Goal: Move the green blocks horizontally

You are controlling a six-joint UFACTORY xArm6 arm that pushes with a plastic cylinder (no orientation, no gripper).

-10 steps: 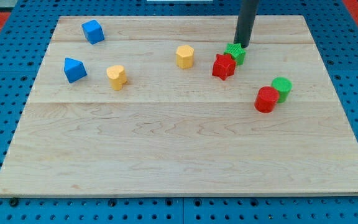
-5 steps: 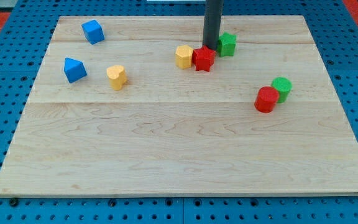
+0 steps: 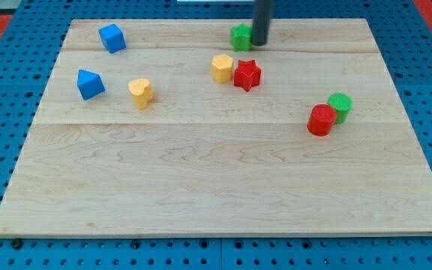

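Green star [image 3: 240, 36] is touched on its right by my tip [image 3: 260, 43], which grasps nothing; green cylinder [image 3: 340, 105] remains unpushed.

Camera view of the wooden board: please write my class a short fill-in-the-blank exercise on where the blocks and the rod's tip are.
1. My tip stands just to the view's ____ of the green star block.
2. The green cylinder touches a ____ cylinder.
3. The red star block sits beside a ____ block.
4. The number of blue blocks near the view's left is ____.

Missing words: right; red; yellow; two
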